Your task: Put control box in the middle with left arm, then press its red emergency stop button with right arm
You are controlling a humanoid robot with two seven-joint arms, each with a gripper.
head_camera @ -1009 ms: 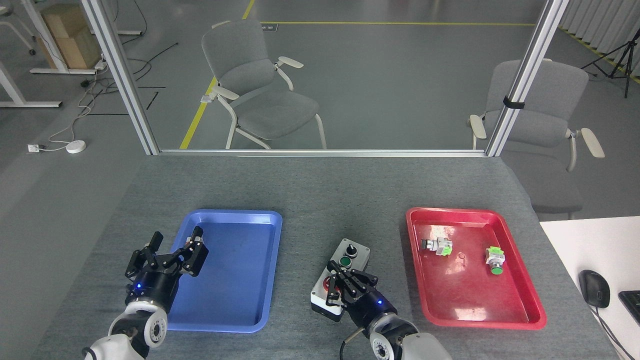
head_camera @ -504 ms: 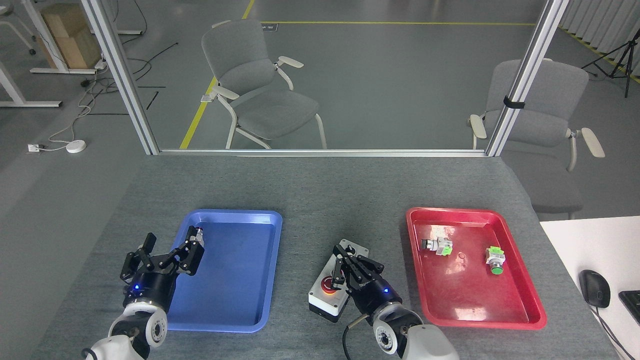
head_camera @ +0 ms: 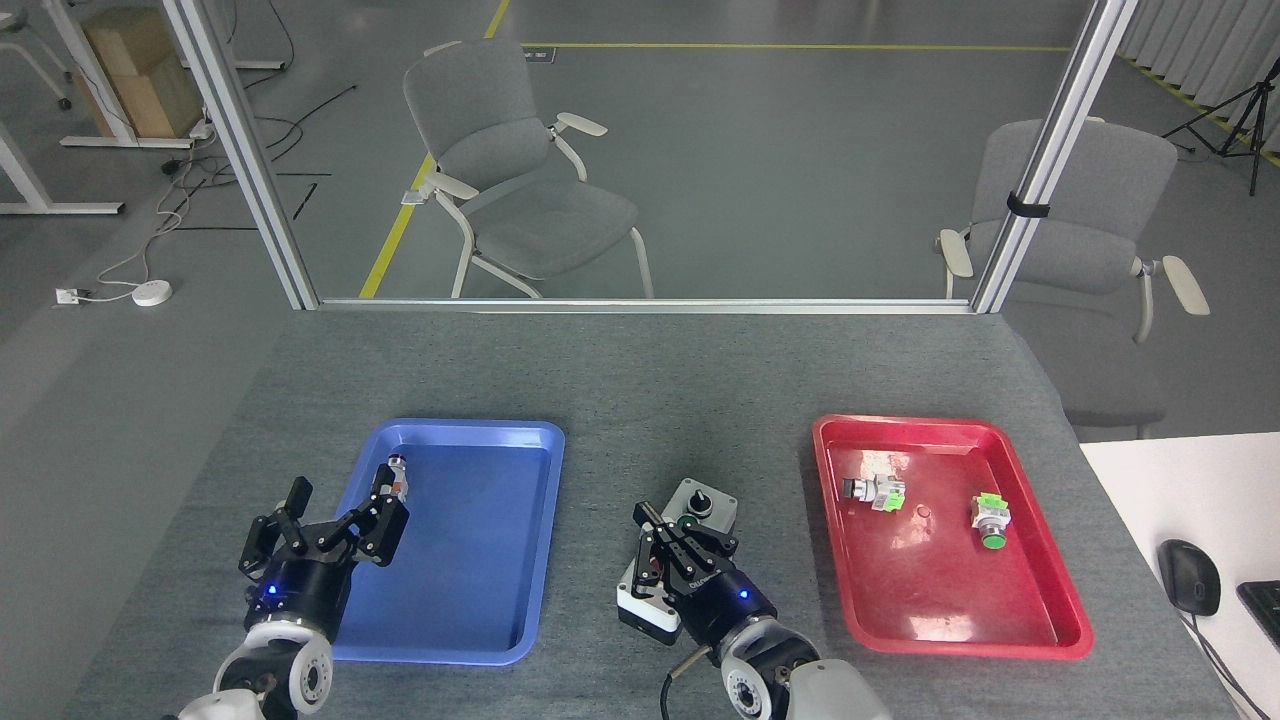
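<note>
The oblong control box (head_camera: 668, 575), light-grey on top with a black base, lies on the bare grey felt-like tabletop (head_camera: 640, 380) between the blue plastic tray (head_camera: 550, 480) and the red plastic tray (head_camera: 830, 470), its long axis tilted so that the far end leans to the right. At that far end the black knob (head_camera: 702, 507) shows clearly and, just nearer, part of the green button (head_camera: 687, 522); most of the rest of the top, including most of the red emergency stop button, is hidden under the right arm's gripper (head_camera: 668, 558). The right arm (head_camera: 770, 665) comes in from the lower edge, its white-grey wrist low and its black hand with a blue light reaching up and to the left over the near half of the box. Its black fingers (head_camera: 650, 535) are bunched close over the box top, though whether they touch it or the button cannot be told from this view. The left arm (head_camera: 280, 650) rises from the lower left corner, its wrist upright and its gripper (head_camera: 335, 515) hanging at the left rim of the blue tray, well apart from the box. Its fingers (head_camera: 385, 520) are spread wide with nothing between them, one set over the tabletop and the other reaching over the tray's edge. In the red tray lie two small loose push-button parts (head_camera: 873, 490), apart from each other.
</note>
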